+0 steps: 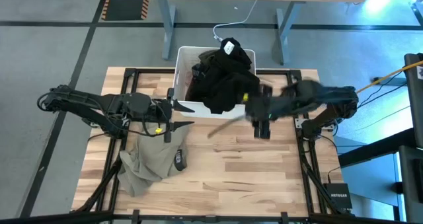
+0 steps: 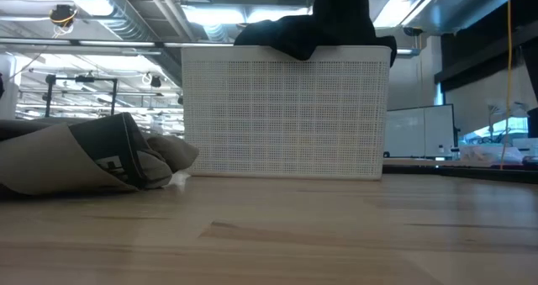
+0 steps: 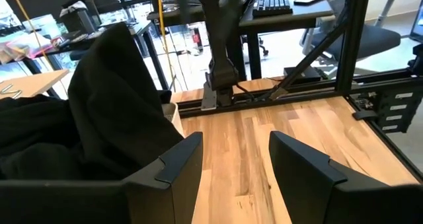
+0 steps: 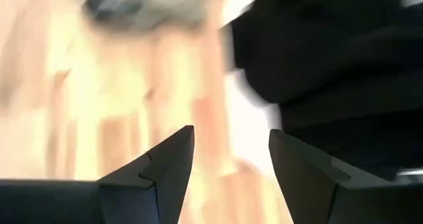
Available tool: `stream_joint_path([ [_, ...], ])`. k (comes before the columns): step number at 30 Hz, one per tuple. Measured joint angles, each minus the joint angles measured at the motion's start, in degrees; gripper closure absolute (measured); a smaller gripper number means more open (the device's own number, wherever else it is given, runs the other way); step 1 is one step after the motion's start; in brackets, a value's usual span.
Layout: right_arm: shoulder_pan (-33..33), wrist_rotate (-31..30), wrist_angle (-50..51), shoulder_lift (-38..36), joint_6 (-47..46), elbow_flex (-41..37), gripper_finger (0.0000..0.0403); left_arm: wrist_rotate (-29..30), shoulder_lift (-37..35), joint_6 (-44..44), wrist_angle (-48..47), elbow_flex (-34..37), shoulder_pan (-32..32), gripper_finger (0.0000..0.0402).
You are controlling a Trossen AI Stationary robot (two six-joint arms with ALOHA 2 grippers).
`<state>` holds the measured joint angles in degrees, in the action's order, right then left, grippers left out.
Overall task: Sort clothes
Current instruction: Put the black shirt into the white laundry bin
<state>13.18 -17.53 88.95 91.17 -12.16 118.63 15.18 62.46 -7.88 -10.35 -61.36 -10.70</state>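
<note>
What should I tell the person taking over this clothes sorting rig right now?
Left gripper: fingers open, empty, above the table beside the white bin.
Right gripper: fingers open, empty, at the bin's front right corner.
Done: black garment piled in the bin, spilling over its rim, with other dark fabric.
Left: khaki-olive garment lies crumpled on the table's front left. No other garments can be told apart.
</note>
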Motion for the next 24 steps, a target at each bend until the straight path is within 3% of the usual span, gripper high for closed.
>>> stream_joint_path([
  [4,1.28,1.62,-4.33,0.05,0.84,-9.07,0.0188,0.00,0.00,-0.03,0.06,0.00,0.00,0.0231],
  [6,0.44,-5.19,-7.59,0.08,4.23,-14.31,0.0188,0.00,0.00,-0.07,0.02,0.00,0.00,0.0231],
  [9,-3.16,-20.30,-13.89,0.19,9.71,-20.18,0.0188,0.01,0.00,-0.04,0.12,0.00,0.05,0.0231],
  [12,-9.44,-24.74,-21.75,0.16,14.85,-22.29,0.0188,0.02,0.00,-0.26,0.18,0.00,0.34,0.0231],
  [20,-27.93,3.73,-52.72,0.05,19.52,-32.14,0.0188,0.20,-0.04,0.66,-0.13,0.00,1.40,0.0231],
  [24,-31.78,11.52,-54.77,0.09,18.90,-36.87,0.0188,0.20,-0.06,1.64,-2.54,0.00,1.38,0.0231],
])
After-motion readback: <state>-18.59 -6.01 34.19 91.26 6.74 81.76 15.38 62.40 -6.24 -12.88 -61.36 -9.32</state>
